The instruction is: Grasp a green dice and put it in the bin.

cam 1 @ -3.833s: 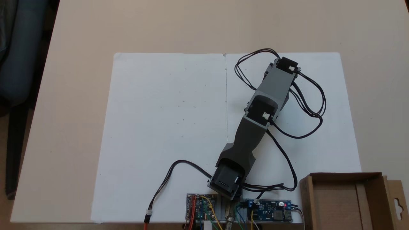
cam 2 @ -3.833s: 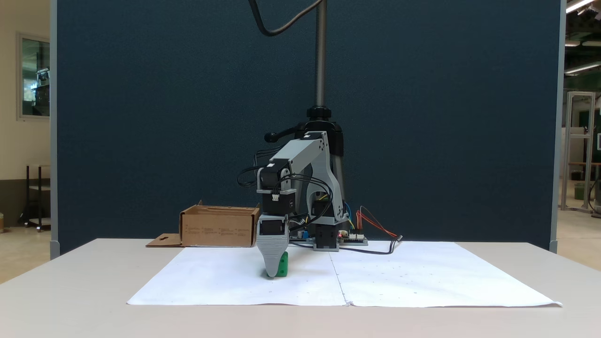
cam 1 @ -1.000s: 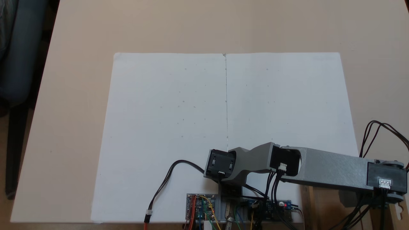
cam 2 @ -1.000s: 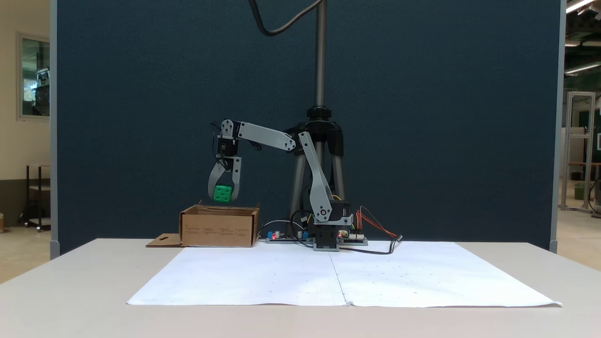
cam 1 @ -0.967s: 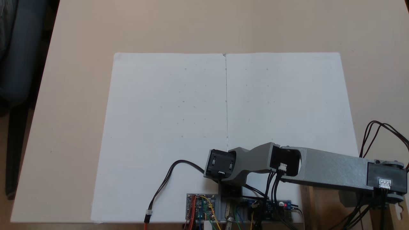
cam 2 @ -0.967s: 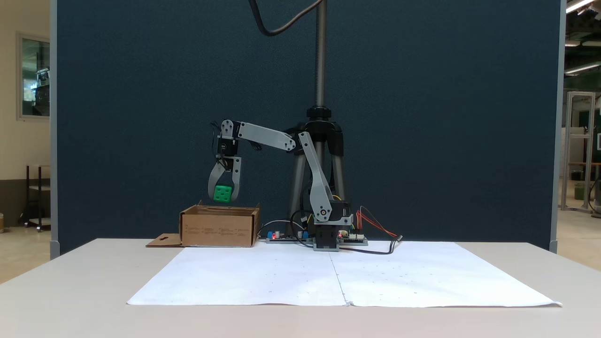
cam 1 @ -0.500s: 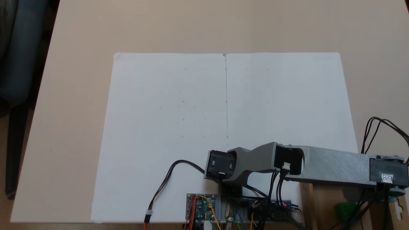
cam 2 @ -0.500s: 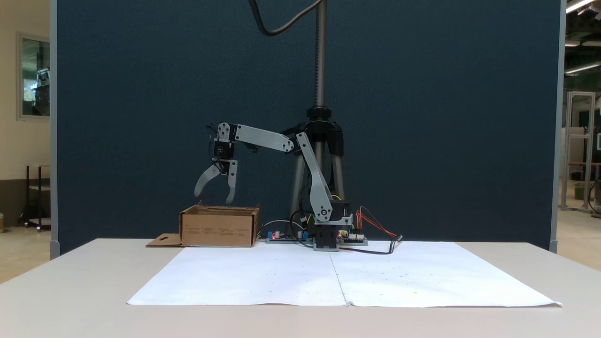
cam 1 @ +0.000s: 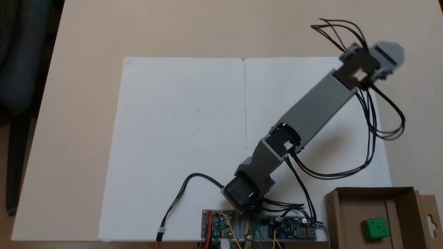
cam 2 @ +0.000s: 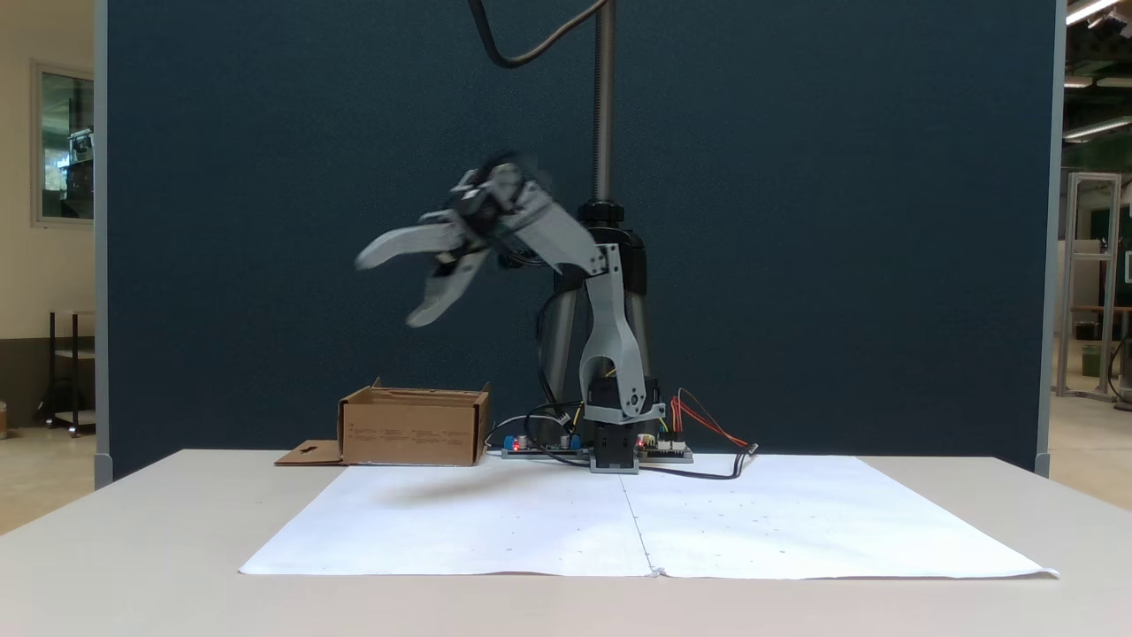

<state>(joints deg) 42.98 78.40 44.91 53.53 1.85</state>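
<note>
green dice [cam 1: 374, 228]: inside bin [cam 1: 349, 214] | hand [cam 2: 387, 287]: spread, empty, raised well apart

Green dice [cam 1: 374, 228] glossy plastic; bin [cam 1: 353, 207] matt brown cardboard; sheet [cam 1: 180, 138] smooth white paper.

Overhead and frontal, perhaps table-level

The beige surface [cam 1: 86, 86] carries two white paper sheets [cam 1: 183, 138] laid edge to edge. At their near edge in a fixed view sit the arm's base [cam 1: 247, 221] and two circuit boards [cam 1: 216, 223]. Beside them stands the cardboard box [cam 1: 332, 214], touching the paper's corner.
</note>
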